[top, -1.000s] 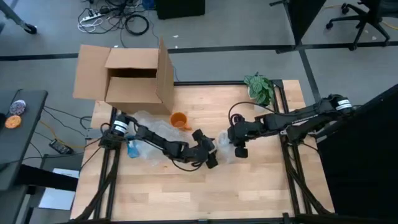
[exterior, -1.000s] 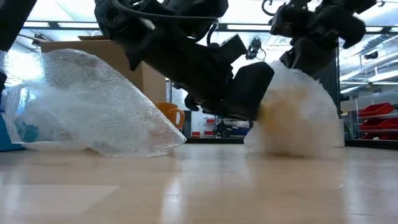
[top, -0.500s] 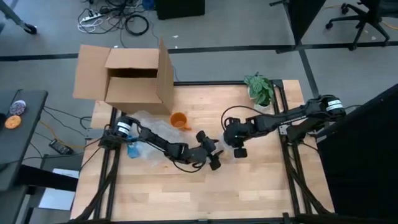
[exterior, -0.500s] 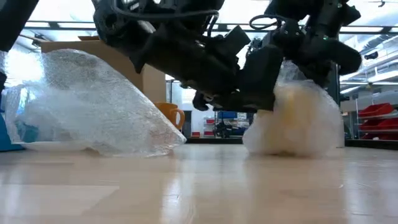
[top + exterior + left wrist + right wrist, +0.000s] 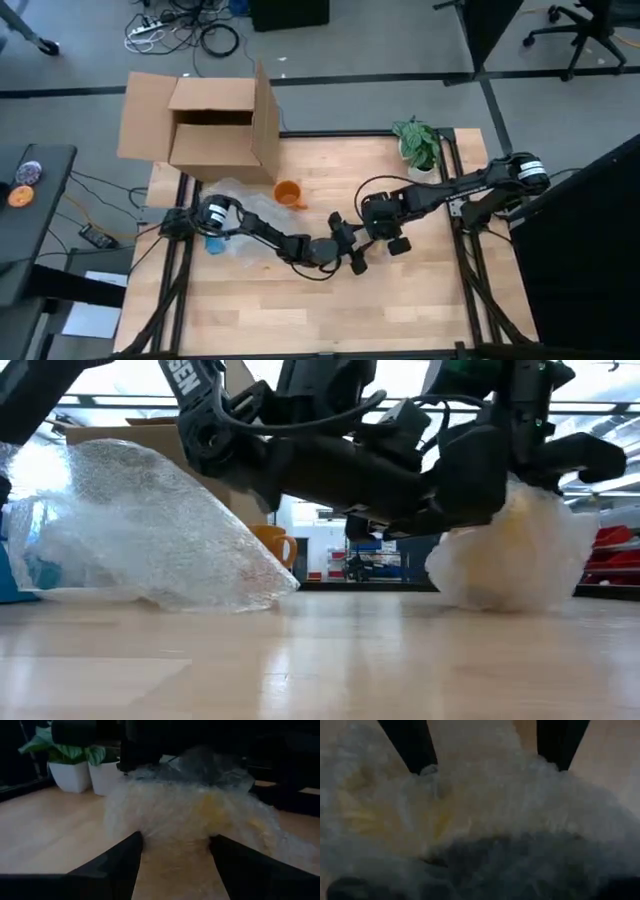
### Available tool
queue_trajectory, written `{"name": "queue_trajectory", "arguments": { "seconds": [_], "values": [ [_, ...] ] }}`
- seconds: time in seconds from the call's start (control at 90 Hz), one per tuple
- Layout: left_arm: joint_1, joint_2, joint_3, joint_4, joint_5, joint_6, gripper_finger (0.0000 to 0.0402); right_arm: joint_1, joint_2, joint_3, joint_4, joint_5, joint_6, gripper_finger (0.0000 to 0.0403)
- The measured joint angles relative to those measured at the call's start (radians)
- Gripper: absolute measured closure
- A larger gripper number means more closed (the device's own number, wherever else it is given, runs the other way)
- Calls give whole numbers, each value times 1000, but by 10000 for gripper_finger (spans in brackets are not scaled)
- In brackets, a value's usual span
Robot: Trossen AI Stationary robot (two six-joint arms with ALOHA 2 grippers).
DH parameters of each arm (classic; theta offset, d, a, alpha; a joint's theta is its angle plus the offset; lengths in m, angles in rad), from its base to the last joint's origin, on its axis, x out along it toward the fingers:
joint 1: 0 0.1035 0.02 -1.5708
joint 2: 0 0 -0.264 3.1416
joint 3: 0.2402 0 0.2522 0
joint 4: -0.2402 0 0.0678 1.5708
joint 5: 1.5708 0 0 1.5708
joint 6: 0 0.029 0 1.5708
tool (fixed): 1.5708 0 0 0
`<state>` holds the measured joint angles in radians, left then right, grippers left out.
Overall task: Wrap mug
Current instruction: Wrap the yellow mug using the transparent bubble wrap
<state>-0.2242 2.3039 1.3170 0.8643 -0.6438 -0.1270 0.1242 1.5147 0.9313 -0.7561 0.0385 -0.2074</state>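
The mug shows only as a yellowish shape inside a bubble-wrap bundle [image 5: 520,560], which rests on the table right of centre. My left gripper [image 5: 352,255] is open against the bundle's left side. My right gripper [image 5: 390,238] is open above it, fingers pointing down over its top. A bare orange mug [image 5: 288,193] stands at the back near the box. My left gripper comes level from the table's left, its two fingers [image 5: 131,857] astride the bundle's lower edge [image 5: 175,840], with wrap lying between them. The bundle stays on the table. My right gripper comes from above; its fingertips [image 5: 422,762] rest on the wrap at the bundle's top [image 5: 470,795].
A loose heap of bubble wrap [image 5: 150,530] lies at the left with a blue object [image 5: 213,240] beside it. An open cardboard box [image 5: 210,125] stands at the far left edge. A potted plant [image 5: 418,143] stands at the far right. Bare wood [image 5: 300,310] lies along the near side.
My left gripper has gone toward the table's right edge, against the bundle. The bundle has slid to the right along the table and now sits lower and wider. My right gripper has stayed over its top and turned.
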Motion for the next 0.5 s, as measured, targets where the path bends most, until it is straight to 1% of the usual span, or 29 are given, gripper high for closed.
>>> {"name": "queue_trajectory", "arguments": {
  "seconds": [0.178, 0.267, 0.378, 0.5],
  "values": [
    [-23, -23, -8, -28, -24, 149, 179, 17, -88, 38, -36, -6, 20, 330],
    [-26, -24, -4, -46, -23, 154, 179, 30, -124, 58, -44, -8, 19, 330],
    [-21, -23, -3, -113, -24, 141, 179, 35, -150, 75, -26, -2, 27, 330],
    [-25, -30, -2, -120, -29, 142, 179, 38, -156, 75, -38, 1, 40, 330]
  ]
}}
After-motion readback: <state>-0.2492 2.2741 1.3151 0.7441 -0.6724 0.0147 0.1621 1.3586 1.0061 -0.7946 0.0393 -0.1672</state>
